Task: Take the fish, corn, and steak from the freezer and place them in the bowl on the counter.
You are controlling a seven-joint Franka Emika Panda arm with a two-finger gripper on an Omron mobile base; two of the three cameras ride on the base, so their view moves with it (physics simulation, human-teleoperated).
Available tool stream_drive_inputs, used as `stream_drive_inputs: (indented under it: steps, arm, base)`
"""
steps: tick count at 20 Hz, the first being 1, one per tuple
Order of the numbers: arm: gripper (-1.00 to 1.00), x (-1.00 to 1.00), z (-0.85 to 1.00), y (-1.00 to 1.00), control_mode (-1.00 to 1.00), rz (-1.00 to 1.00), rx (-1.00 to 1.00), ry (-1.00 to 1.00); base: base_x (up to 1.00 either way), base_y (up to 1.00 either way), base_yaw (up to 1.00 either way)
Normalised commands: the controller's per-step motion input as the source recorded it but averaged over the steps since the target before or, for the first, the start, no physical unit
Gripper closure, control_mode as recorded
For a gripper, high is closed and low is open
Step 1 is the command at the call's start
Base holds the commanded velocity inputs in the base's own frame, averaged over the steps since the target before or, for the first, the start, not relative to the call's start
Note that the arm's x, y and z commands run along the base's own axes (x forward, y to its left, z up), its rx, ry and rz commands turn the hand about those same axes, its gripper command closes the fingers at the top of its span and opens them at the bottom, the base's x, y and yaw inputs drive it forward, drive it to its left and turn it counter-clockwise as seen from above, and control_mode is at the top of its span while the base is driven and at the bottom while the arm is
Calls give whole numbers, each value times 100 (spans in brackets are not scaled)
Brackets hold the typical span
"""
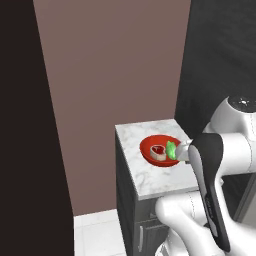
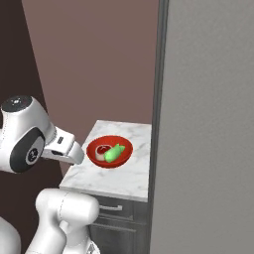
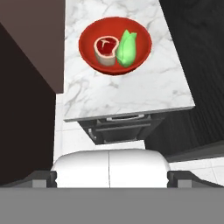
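A plain mauve wall (image 1: 110, 75) backs a narrow kitchen corner, and against it stands the small white marble bench (image 1: 150, 182) on its dark-grey cabinet (image 3: 118, 129).

On the bench sits the red bowl (image 1: 149, 145), roughly in the middle of the slab and a little toward the wall. Inside the bowl, the steak (image 3: 106, 49) lies on the side away from the freezer, a pale-rimmed red cut. Touching it, on the freezer side of the bowl, lies a bright green piece that I take to be the corn (image 3: 126, 49) in its husk. I see no fish in the bowl, nor anywhere on the bench around it.

Just beside the bench, on the side nearest the corn, rises the tall light-grey freezer (image 2: 208, 124); from here I cannot see into it.

The gripper (image 3: 112, 177) hangs back from the near edge of the bench, short of the bowl, looking down on it. Its fingertips (image 3: 43, 178) stand at the far corners of the hand view, so the jaws are spread wide, with nothing between them.

By my reckoning two of the three foods are delivered. What is left is the fish: reach into the freezer, fetch it, and set it in the bowl beside the other two.
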Motion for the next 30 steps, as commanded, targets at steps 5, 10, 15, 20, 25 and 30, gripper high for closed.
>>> stream_drive_inputs:
  steps: [5,10,15,20,25,30]
  arm:
    - [-100,-4,0,0,100,0,0,0]
    - [-100,0,0,0,100,0,0,0]
    - [-100,0,0,0,100,0,0,0]
    - [-100,0,0,0,100,0,0,0]
    - [-100,0,0,0,100,0,0,0]
    - [-100,0,0,0,100,0,0,0]
  base:
    - [-42,0,-1]
    - [-61,0,-2]
    - [-69,0,-5]
    - [-64,-19,-9]
    - [-43,-58,-7]
    - [-15,-83,-1]
